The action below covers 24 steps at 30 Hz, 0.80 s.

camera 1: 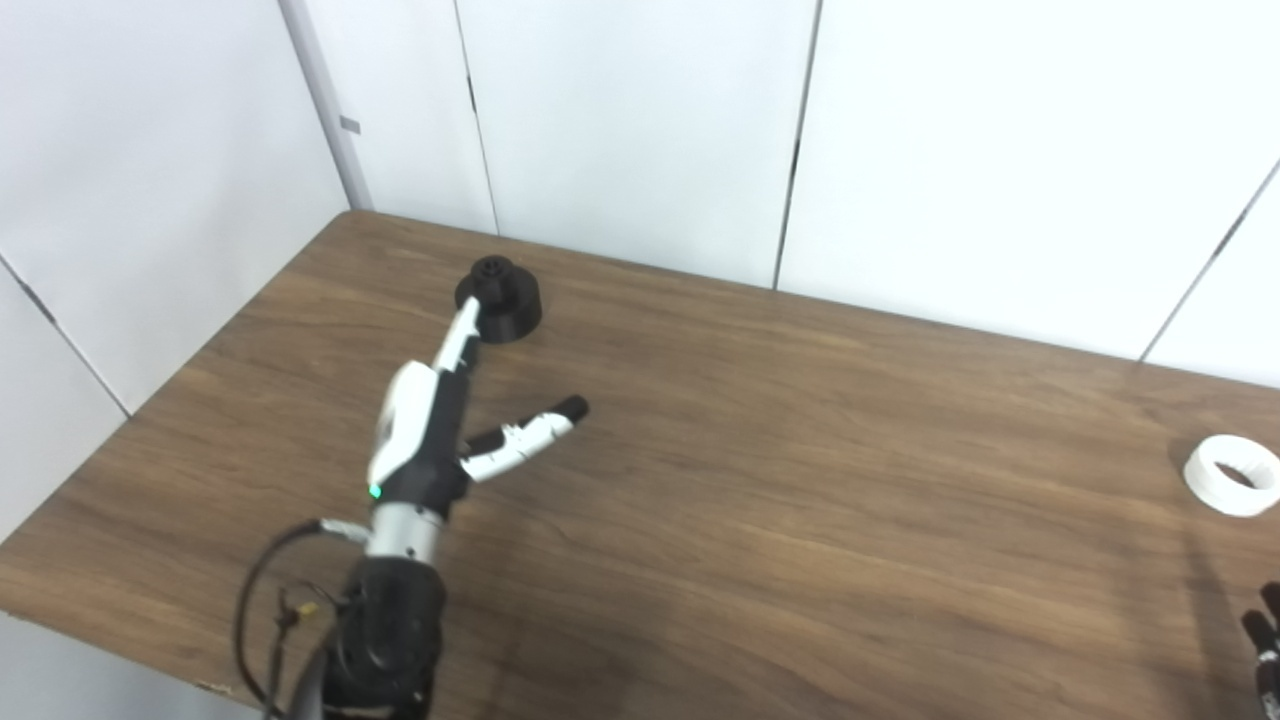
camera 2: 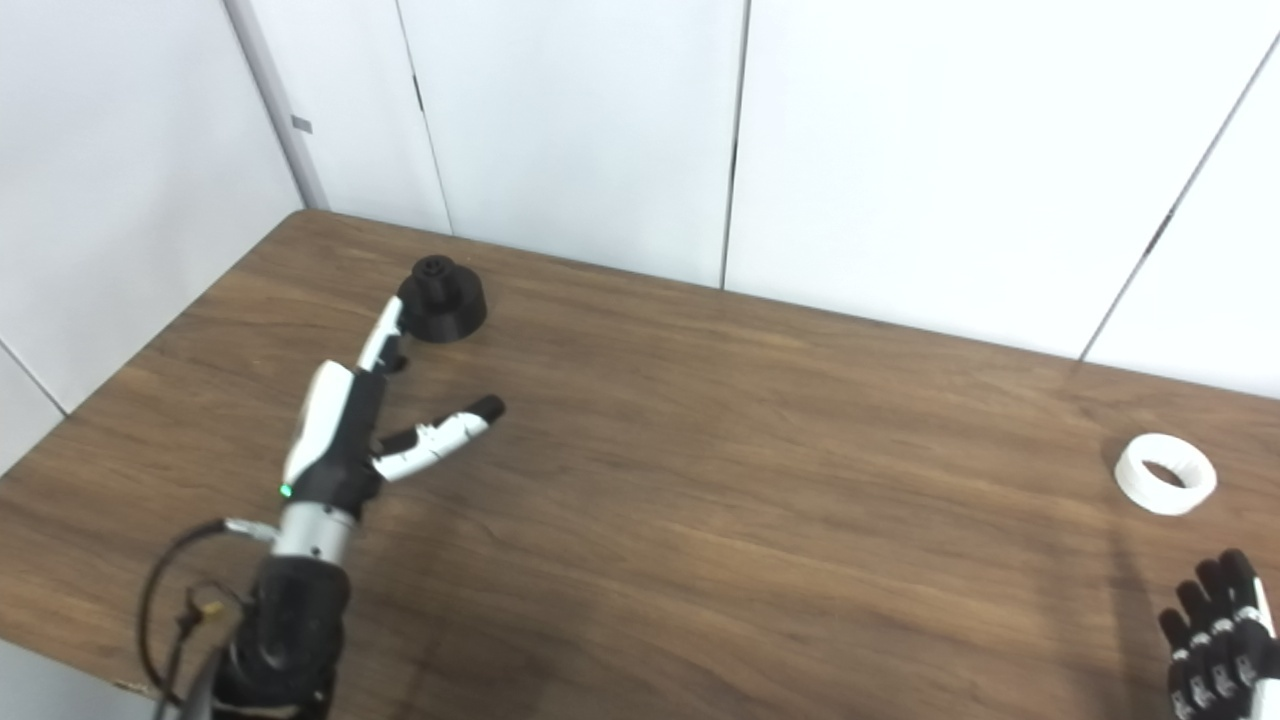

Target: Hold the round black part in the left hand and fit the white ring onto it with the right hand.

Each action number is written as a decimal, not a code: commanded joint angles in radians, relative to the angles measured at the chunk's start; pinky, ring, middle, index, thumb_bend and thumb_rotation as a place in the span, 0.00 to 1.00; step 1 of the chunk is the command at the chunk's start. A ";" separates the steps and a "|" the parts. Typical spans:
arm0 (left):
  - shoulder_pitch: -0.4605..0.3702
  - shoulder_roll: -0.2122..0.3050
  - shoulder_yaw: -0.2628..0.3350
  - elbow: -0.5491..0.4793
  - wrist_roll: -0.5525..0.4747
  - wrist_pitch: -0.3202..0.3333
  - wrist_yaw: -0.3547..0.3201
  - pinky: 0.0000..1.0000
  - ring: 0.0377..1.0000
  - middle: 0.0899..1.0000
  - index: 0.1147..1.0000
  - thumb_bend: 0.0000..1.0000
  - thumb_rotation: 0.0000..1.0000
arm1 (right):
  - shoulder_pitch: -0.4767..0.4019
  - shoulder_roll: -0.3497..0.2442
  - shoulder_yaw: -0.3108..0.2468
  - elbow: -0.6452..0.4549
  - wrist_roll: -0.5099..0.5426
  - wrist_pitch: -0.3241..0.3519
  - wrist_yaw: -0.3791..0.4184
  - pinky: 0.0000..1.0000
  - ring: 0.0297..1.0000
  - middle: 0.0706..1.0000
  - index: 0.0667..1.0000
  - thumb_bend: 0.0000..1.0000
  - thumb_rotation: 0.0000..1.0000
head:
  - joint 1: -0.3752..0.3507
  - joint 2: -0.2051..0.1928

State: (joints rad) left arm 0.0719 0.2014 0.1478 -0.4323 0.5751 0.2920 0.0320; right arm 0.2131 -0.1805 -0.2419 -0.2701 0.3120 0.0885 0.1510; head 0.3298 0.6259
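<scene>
**Black part on desk, not yet held; white ring lying apart at the far right**

Black round part [camera 1: 498,300] stands upright on the wooden desk [camera 1: 800,480], near the far left corner, close to the white wall panels [camera 1: 640,120]. It shows a wide circular base with a smaller raised hub on top.

Left hand [camera 1: 440,420] reaches toward the part from the near left. The hand is open and holds nothing: its fingers [camera 1: 462,335] are extended straight, with the tips at the near-left edge of the part's base. Whether they actually touch the part cannot be told from either view. The thumb [camera 1: 530,432] is spread well away to the right, above bare desk. A green light [camera 1: 375,491] shows near the wrist, and a black cable [camera 1: 255,590] loops beside the forearm.

White ring [camera 2: 1165,473] lies flat on the desk near the right edge, well apart from the black part.

Right hand [camera 2: 1215,630] is low at the right corner of the view, nearer than the ring and not touching it. Its fingers are apart and point upward, with nothing in them. In the left eye view only its fingertips show.
</scene>
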 commanded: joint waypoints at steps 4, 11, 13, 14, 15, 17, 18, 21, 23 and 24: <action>-0.071 0.134 0.010 -0.003 0.132 0.046 -0.033 0.96 1.00 1.00 1.00 1.00 0.60 | -0.019 -0.008 0.001 -0.046 0.008 -0.005 -0.011 1.00 1.00 1.00 1.00 0.79 0.94 | -0.009 0.003; -0.155 0.227 0.021 0.098 0.160 0.075 -0.036 0.95 1.00 0.99 0.95 1.00 0.54 | -0.014 -0.005 0.007 -0.065 0.002 0.013 -0.024 1.00 1.00 1.00 1.00 0.74 0.97 | -0.023 0.007; -0.184 0.253 0.014 0.139 0.166 0.072 -0.035 0.97 1.00 0.98 0.94 1.00 0.53 | -0.013 -0.002 0.009 -0.071 -0.008 0.023 -0.034 1.00 1.00 1.00 1.00 0.73 0.99 | -0.026 0.007; -0.193 0.262 0.010 0.152 0.168 0.072 -0.036 0.97 1.00 0.98 0.93 1.00 0.53 | -0.013 -0.002 0.010 -0.072 -0.011 0.025 -0.037 1.00 1.00 1.00 1.00 0.71 0.99 | -0.026 0.007; -0.211 0.278 0.001 0.176 0.178 0.077 -0.042 0.98 1.00 0.98 0.93 1.00 0.53 | -0.013 -0.001 0.012 -0.075 -0.014 0.028 -0.040 1.00 1.00 1.00 1.00 0.71 1.00 | -0.028 0.008; -0.237 0.304 -0.017 0.215 0.197 0.085 -0.052 0.98 1.00 0.98 0.92 1.00 0.54 | -0.012 0.000 0.015 -0.078 -0.016 0.028 -0.043 1.00 1.00 1.00 1.00 0.67 1.00 | -0.033 0.008; -0.254 0.318 -0.027 0.241 0.201 0.087 -0.060 0.98 1.00 0.98 0.92 1.00 0.54 | -0.012 0.000 0.015 -0.078 -0.014 0.025 -0.042 1.00 1.00 1.00 1.00 0.66 1.00 | -0.037 0.008; -0.299 0.348 -0.053 0.317 0.199 0.091 -0.080 1.00 1.00 0.97 0.92 0.99 0.54 | -0.012 0.004 0.016 -0.079 -0.007 0.024 -0.041 1.00 1.00 1.00 1.00 0.64 1.00 | -0.043 0.008; -0.332 0.368 -0.076 0.379 0.199 0.086 -0.089 0.98 0.99 0.96 0.91 1.00 0.53 | -0.012 0.007 0.015 -0.079 0.000 0.025 -0.041 1.00 1.00 1.00 1.00 0.63 1.00 | -0.047 0.008; -0.351 0.379 -0.090 0.412 0.199 0.088 -0.101 0.98 0.99 0.96 0.91 1.00 0.54 | -0.012 0.009 0.015 -0.080 0.003 0.026 -0.042 1.00 1.00 1.00 1.00 0.62 1.00 | -0.048 0.008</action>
State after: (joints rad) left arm -0.2252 0.5368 0.0623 -0.0305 0.7555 0.3858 -0.0656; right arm 0.2168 -0.1734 -0.2233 -0.3068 0.3001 0.1296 0.1132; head 0.2807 0.6335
